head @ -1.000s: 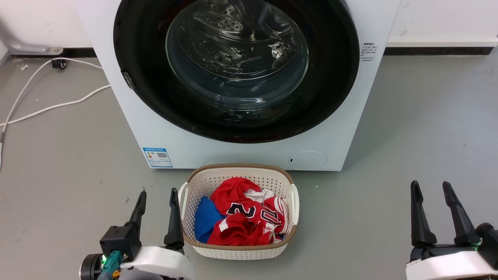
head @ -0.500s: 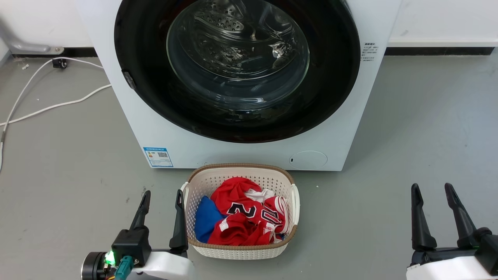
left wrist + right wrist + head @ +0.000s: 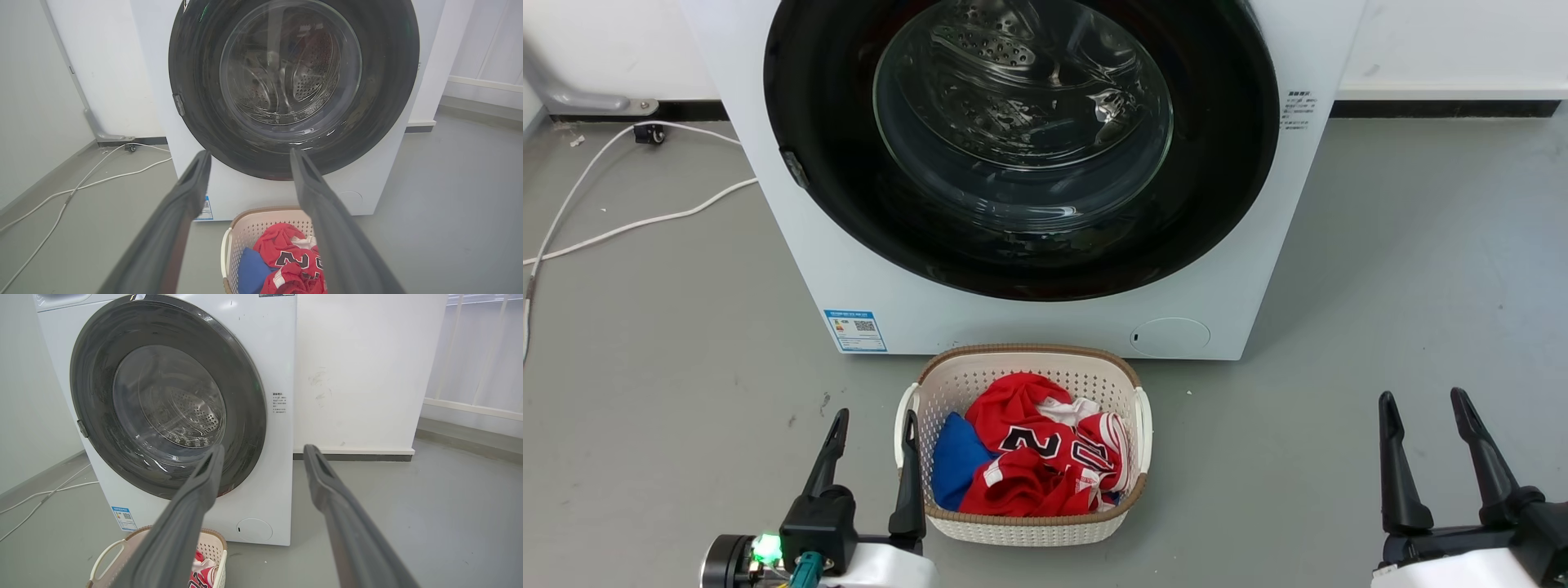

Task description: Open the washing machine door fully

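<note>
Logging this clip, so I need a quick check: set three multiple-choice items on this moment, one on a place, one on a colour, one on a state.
1. Where does the laundry basket stand?
A. on top of the machine
B. on the floor directly before the washing machine
C. on a shelf

2. What colour is the numbered garment in the basket?
A. red
B. green
C. yellow

3. How is the washing machine door?
A. swung wide open
B. removed
C. shut

Answers: 1 B, the basket's rim sits on the floor just below the machine's front. 2 A, it is red cloth with dark numerals. 3 C, the black rim lies flush on the white front.
</note>
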